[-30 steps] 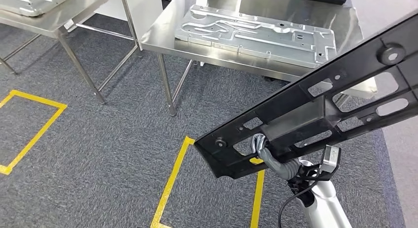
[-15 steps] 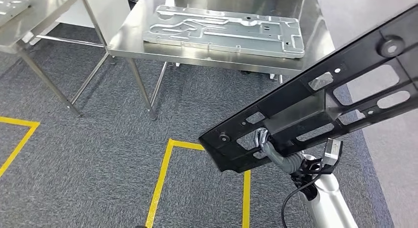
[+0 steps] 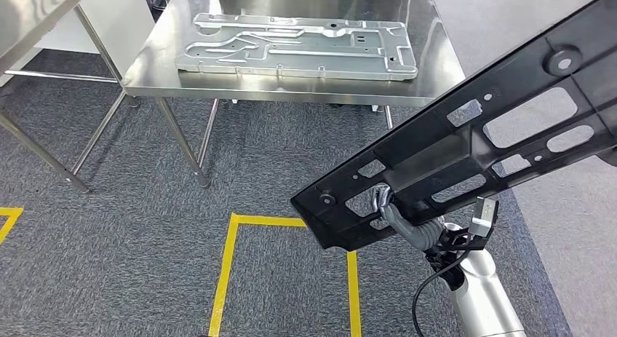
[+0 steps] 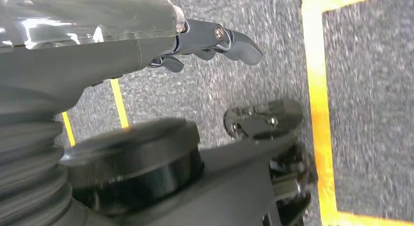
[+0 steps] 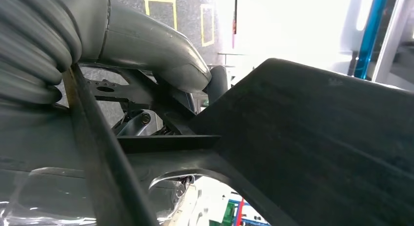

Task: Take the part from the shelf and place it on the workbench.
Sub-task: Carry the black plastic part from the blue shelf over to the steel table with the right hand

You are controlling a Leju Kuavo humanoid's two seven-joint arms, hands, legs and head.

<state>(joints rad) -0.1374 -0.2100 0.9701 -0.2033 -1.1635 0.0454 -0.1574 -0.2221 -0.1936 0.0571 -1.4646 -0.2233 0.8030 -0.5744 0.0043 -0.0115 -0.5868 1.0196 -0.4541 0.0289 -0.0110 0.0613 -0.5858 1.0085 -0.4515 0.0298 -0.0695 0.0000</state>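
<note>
A long black plastic part (image 3: 466,148) with several cut-outs slants across the right of the head view, above the floor. My right hand (image 3: 393,219) grips it from beneath near its lower end. In the right wrist view the thumb (image 5: 161,50) presses on the black part (image 5: 317,138). The steel workbench (image 3: 431,60) stands ahead, past the part's lower end. My left hand (image 4: 146,35) hangs over the carpet, its fingers (image 4: 234,38) stretched out and holding nothing.
A flat silver metal plate (image 3: 291,46) covers much of the workbench top. A second steel table (image 3: 29,9) stands at the far left. Yellow tape (image 3: 225,271) marks a rectangle on the grey carpet just before the workbench legs (image 3: 182,144).
The whole picture has shifted: the camera moved, so the workbench now sits further left and more square to me. The black part stays in my right hand at the same tilt.
</note>
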